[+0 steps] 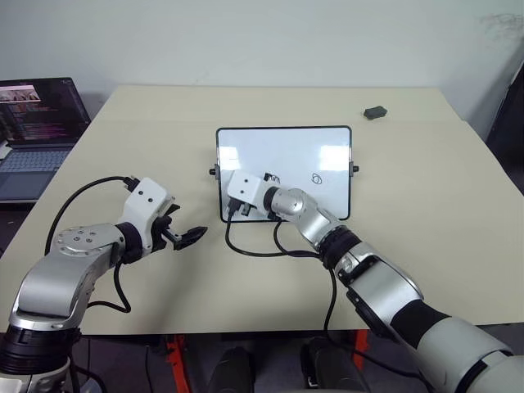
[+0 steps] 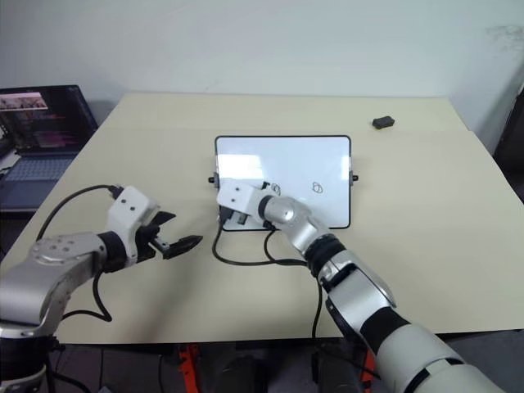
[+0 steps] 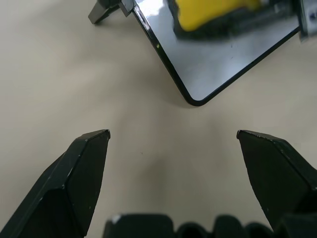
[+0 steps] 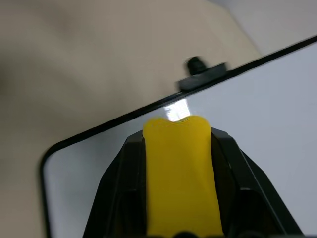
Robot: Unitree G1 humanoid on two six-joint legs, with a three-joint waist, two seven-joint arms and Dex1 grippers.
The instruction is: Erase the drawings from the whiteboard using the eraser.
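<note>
The right gripper (image 4: 181, 188) was clamped on the eraser (image 4: 179, 168), low and left on the whiteboard (image 1: 286, 147) at frame centre. The eraser looked light and firm; the glossy board may slide. The left gripper (image 3: 173, 144) stood open.

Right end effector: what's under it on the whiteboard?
The right end effector holds the eraser over the whiteboard. Two drawings show beside it; marks under the eraser are covered.
</note>
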